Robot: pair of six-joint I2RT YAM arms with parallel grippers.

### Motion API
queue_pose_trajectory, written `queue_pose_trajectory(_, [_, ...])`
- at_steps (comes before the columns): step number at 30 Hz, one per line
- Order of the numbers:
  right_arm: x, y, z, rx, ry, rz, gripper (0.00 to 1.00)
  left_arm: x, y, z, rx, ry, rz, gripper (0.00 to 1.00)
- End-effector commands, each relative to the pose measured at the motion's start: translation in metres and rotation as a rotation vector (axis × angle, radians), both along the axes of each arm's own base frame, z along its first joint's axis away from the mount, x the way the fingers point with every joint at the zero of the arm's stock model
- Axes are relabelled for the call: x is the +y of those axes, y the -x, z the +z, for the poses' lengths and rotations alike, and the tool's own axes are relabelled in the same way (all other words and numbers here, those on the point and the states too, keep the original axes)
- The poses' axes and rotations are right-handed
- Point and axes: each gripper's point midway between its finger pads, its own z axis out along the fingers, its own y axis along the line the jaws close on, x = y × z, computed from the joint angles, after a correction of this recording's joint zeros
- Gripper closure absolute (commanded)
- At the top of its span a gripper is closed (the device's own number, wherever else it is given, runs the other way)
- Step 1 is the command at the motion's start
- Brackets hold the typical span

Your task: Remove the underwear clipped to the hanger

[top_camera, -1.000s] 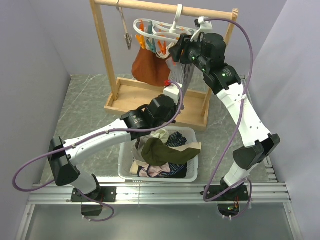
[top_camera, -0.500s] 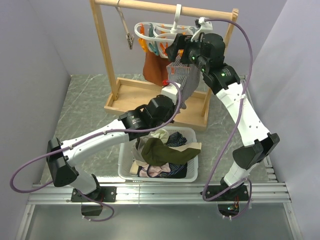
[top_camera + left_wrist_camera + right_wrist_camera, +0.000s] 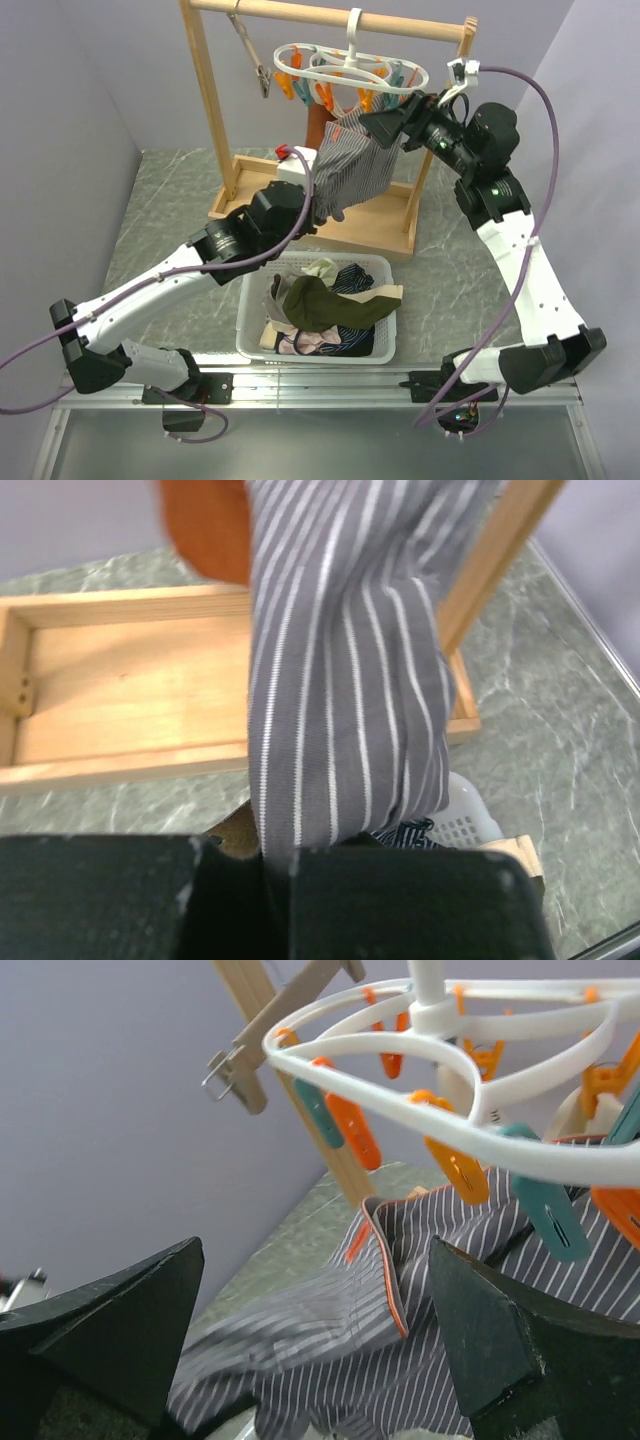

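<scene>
Left gripper (image 3: 312, 203): was clamped shut on the lower edge of the grey pin-striped briefs (image 3: 355, 165), at their 8 o'clock. Briefs: stretched below the hanger (image 3: 350, 65), at its 6 o'clock. Right gripper (image 3: 388, 122): spread wide, held nothing, at briefs' 2 o'clock.

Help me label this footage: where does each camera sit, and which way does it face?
Top view: fixed high behind the arms, looking down at the rack, hanger and basket; both arms show.
Left wrist: on the left arm, looking past the left gripper, shut on the striped underwear, toward the rack's base; its dark fingers fill the bottom.
Right wrist: on the right arm, looking across at the hanger's pegs; the open right gripper frames the lower corners.
Shared: all three show the striped underwear.
</scene>
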Motion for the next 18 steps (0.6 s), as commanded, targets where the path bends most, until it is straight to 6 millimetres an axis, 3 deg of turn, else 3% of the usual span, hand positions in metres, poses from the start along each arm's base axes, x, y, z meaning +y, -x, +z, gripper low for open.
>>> queue_pose_trajectory(1, [-0.009, 0.027, 0.031, -0.124, -0.032, 0.015, 0.0, 0.029, 0.003, 0.013, -0.003, 0.034, 0.076, 1.0])
queue_pose_trajectory(3, [-0.021, 0.023, 0.022, -0.113, -0.02, -0.052, 0.0, 0.044, 0.007, 0.014, 0.004, 0.037, 0.096, 1.0])
queue_pose_trajectory(5, [-0.038, 0.031, 0.036, -0.18, -0.051, -0.12, 0.0, 0.057, 0.011, 0.016, 0.007, 0.054, 0.123, 1.0])
queue_pose_trajectory(6, [-0.041, 0.031, 0.027, -0.178, -0.056, -0.132, 0.0, 0.062, 0.014, 0.012, 0.021, 0.039, 0.131, 1.0])
queue_pose_trajectory(7, [-0.045, 0.041, 0.04, -0.234, -0.076, -0.137, 0.0, 0.067, 0.015, 0.012, 0.024, 0.045, 0.143, 1.0])
queue_pose_trajectory(10, [-0.05, 0.048, 0.046, -0.253, -0.087, -0.129, 0.0, 0.086, 0.02, 0.006, 0.043, 0.027, 0.182, 1.0])
queue_pose_trajectory(13, [-0.057, 0.043, 0.044, -0.239, -0.079, -0.164, 0.0, 0.1, 0.026, 0.009, 0.045, 0.03, 0.205, 1.0])
queue_pose_trajectory(18, [-0.065, 0.024, 0.023, -0.172, -0.06, -0.208, 0.0, 0.118, 0.036, 0.018, 0.047, 0.045, 0.236, 1.0])
